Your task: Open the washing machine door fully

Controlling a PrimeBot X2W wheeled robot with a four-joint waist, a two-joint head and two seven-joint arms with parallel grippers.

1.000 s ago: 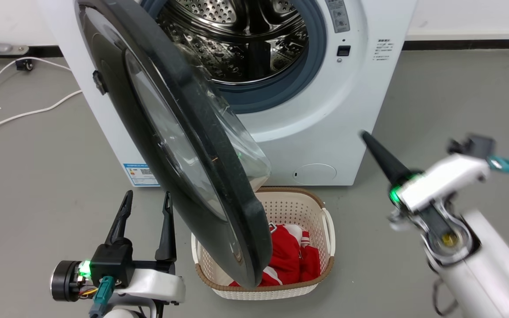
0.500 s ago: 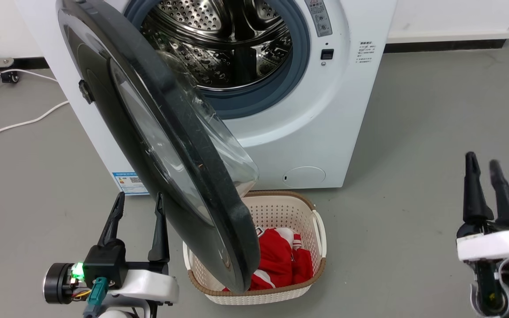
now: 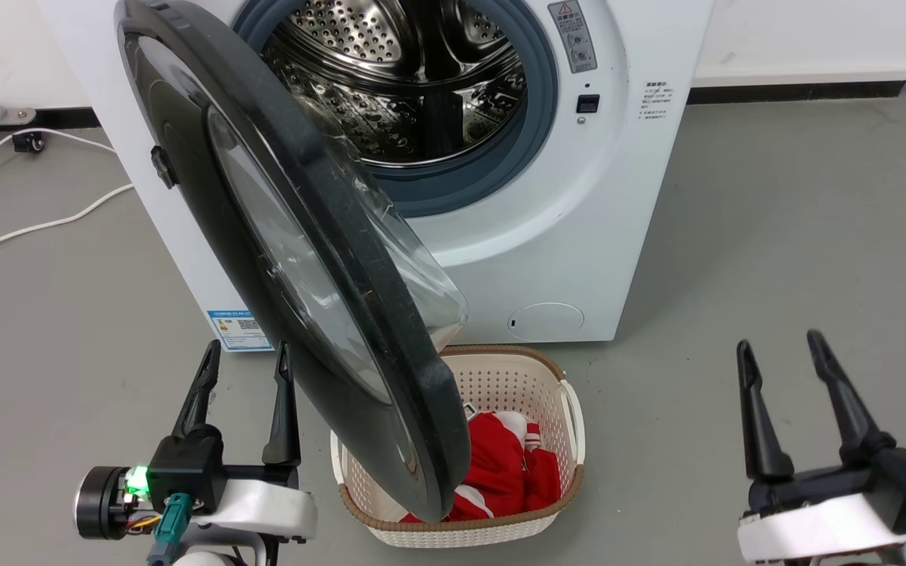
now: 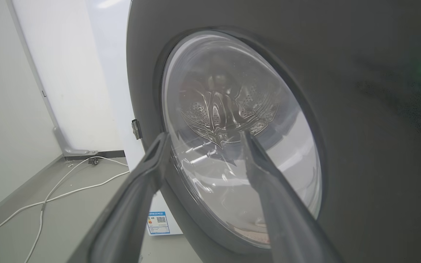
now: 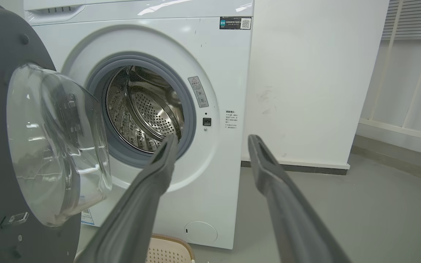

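Right pincer (image 3: pixel 778 341) shifted inward, spread wider, pointing forward.

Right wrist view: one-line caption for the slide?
Open right gripper faces the washing machine, its door swung out at left, steel drum exposed.

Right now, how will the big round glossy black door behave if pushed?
The big round glossy black door looks thick, rigid, so probably swings whole. Its glossy face may let the left gripper slip. Its bulging clear glass bowl likely adds weight.
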